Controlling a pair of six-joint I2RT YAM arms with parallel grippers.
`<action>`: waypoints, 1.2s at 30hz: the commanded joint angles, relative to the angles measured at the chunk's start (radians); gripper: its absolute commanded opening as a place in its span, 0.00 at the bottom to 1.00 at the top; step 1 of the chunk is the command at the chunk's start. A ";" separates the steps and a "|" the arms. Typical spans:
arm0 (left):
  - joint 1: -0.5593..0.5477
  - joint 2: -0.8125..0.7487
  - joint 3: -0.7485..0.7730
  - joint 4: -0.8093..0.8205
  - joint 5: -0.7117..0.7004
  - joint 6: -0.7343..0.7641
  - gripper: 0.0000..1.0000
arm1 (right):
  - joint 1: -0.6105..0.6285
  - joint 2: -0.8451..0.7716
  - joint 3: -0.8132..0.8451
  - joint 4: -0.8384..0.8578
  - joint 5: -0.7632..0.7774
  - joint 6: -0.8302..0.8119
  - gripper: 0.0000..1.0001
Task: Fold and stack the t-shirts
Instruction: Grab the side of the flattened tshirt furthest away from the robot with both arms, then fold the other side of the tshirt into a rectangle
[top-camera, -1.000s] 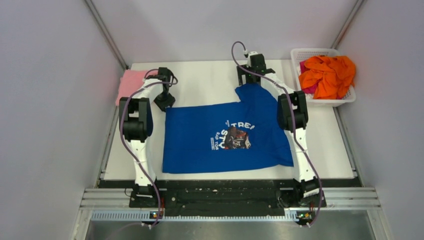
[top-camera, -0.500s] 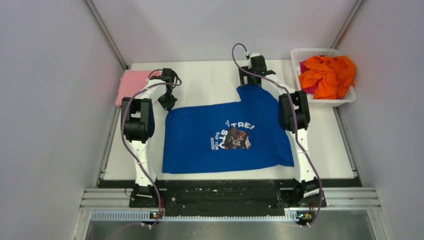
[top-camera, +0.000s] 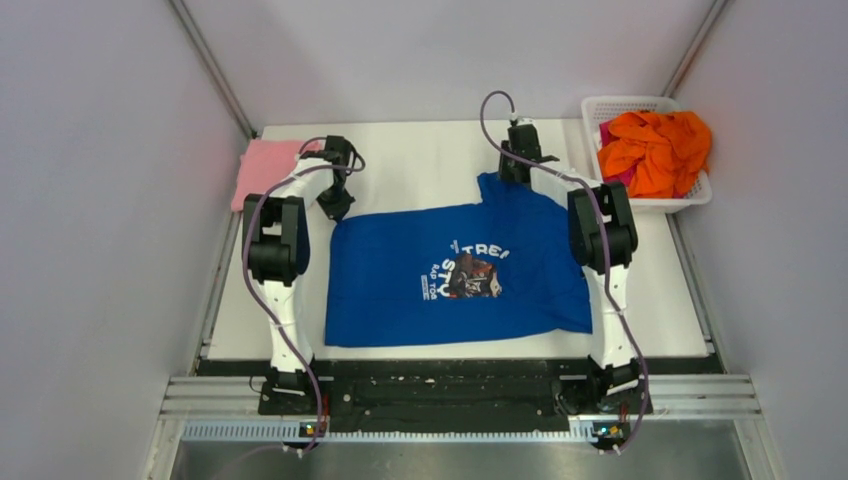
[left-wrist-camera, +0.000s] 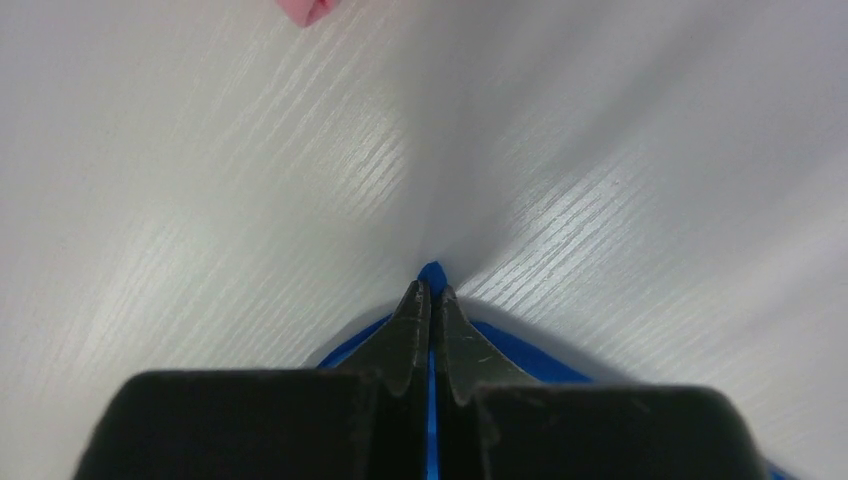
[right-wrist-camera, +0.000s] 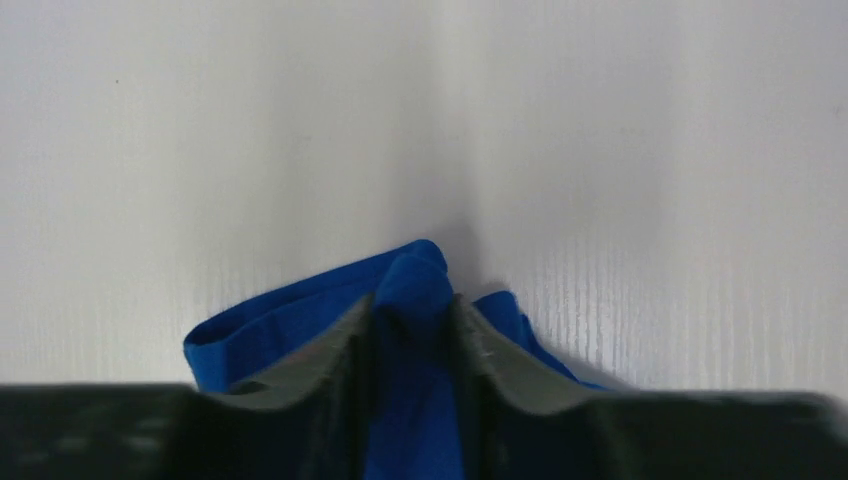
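The royal blue t-shirt (top-camera: 455, 275) lies spread flat on the white table, its print facing up. My left gripper (top-camera: 335, 205) is shut on its far left corner; in the left wrist view a tip of blue t-shirt cloth (left-wrist-camera: 527, 357) pokes out past the left gripper (left-wrist-camera: 432, 288). My right gripper (top-camera: 515, 172) is at the shirt's far right edge. In the right wrist view the right gripper (right-wrist-camera: 412, 300) pinches a bunched fold of the blue t-shirt (right-wrist-camera: 280, 320). A pale pink t-shirt (top-camera: 265, 170) lies at the far left.
A white lattice basket (top-camera: 640, 103) at the far right corner holds crumpled orange t-shirts (top-camera: 655, 150). A corner of the pink t-shirt (left-wrist-camera: 305, 10) shows at the top of the left wrist view. Grey walls close in on both sides.
The left gripper shut on the shirt's far left corner. The right gripper turned and its jaws closed in on the cloth at the shirt's far right edge.
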 joint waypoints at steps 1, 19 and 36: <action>0.000 -0.022 0.031 0.023 0.015 0.013 0.00 | 0.005 -0.058 -0.100 0.085 -0.020 0.134 0.20; 0.011 0.071 0.227 0.019 -0.044 0.061 0.00 | -0.045 -0.008 0.133 0.083 0.107 -0.043 0.00; -0.006 -0.277 -0.230 0.221 0.115 0.071 0.00 | 0.009 -0.490 -0.449 0.188 0.019 -0.043 0.00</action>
